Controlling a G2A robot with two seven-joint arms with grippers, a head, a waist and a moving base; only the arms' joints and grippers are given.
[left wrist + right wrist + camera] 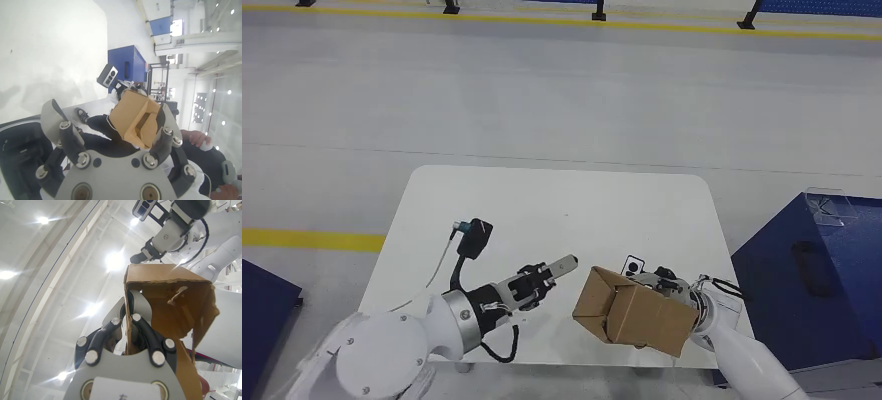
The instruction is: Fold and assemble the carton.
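Note:
A brown carton (634,312) is held up over the table's front right part, tilted, one end open toward the left arm. In the left wrist view the carton (132,111) shows inner flaps partly folded in at that end. My right gripper (127,303) is shut on one side wall of the carton (166,275), one finger inside and one outside. My left gripper (547,278) stands open a short way from the carton's open end, touching nothing. In its own view the left gripper (107,106) has fingers spread wide, the carton beyond them near the right finger (164,113).
The white table (542,200) has bare surface behind and to the left of the arms. A blue cabinet (812,270) stands close off the table's right edge. The carton hangs near the table's front right corner.

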